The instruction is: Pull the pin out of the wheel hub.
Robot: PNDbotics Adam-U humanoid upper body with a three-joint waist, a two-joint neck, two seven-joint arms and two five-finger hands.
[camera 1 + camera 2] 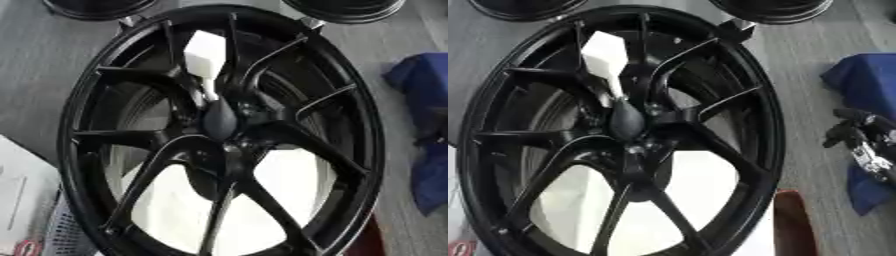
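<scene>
Black and glossy, the wheel hub (223, 135) fills nearly the whole view, lying tilted on a grey carpeted floor (35, 75), its rim running from the top edge down past the bottom edge. Thin paired spokes (297, 145) fan out from a dark oval centre cap (219, 120), and through the lower gaps between them a pale white surface (175, 205) shows. The pin (206, 60) — a white piece with a broad blocky head and a narrower stem — sits in the upper part of the hub, its stem running down to meet the centre just above the cap, so it is in the hub and not out of it. At the floor's right edge lies a blue cloth (864, 80), well apart from the rim. In front of that cloth, the robot's right hand (859, 132) shows at the right edge in both views, only its fingertips in the left eye view, black with silver parts; its fingers look bent and hold nothing, and it is clear of the wheel, touching neither rim nor pin. The left hand appears in neither view. Two more dark wheels (350, 10) sit partly cut off along the top edge, one at each upper corner. At the lower left corner a flat white sheet (22, 190) lies beside a pale meshed basket (70, 235), just outside the rim. Near the bottom right, a reddish-brown object (794, 225) stands close beside the rim — what it is cannot be made out.
</scene>
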